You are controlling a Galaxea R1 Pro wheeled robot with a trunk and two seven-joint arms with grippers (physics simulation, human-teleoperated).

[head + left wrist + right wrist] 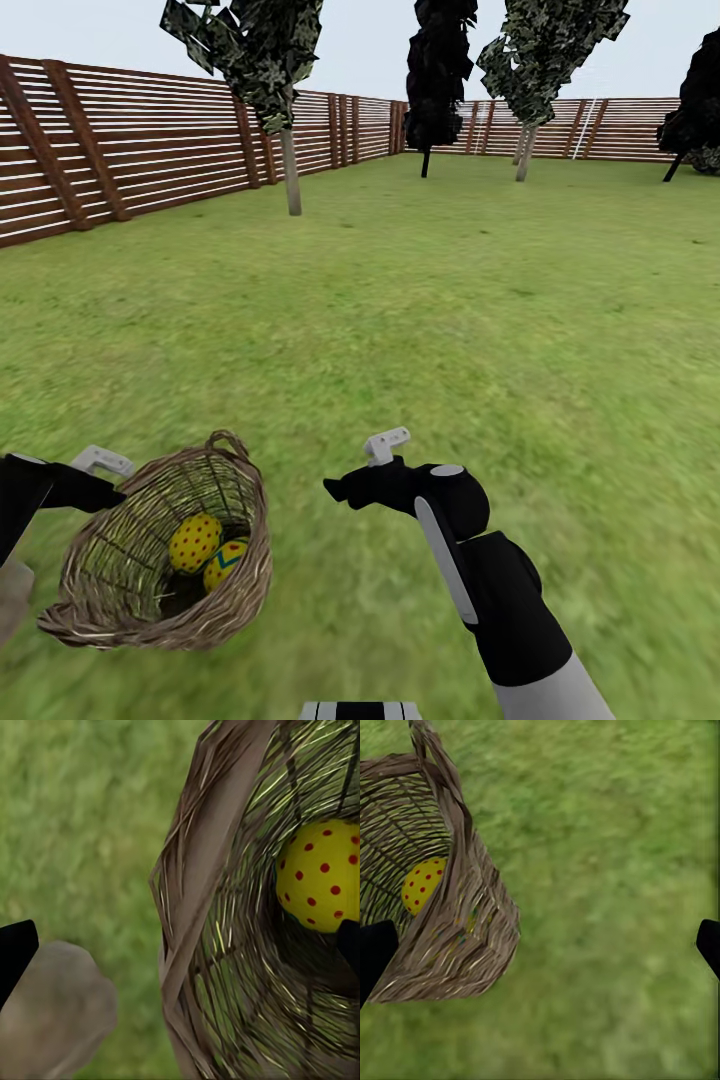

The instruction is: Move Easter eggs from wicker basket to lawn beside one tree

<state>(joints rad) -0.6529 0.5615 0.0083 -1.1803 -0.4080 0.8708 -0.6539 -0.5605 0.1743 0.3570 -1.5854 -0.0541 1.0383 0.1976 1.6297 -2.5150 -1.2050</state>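
the easter eggs [195,541] lay inside the wicker basket [110,580], which was tilted and lifted at my left side over the lawn [450,300]; two were visible. i judged them hard, smooth and prone to roll, best taken across the middle. my left gripper [180,952] straddled the basket rim, its fingers wide open. my right gripper [345,490] hung beside the basket, fingers spread, empty. the head view alone showed the thin-trunked trees [290,170] and fence [150,140].
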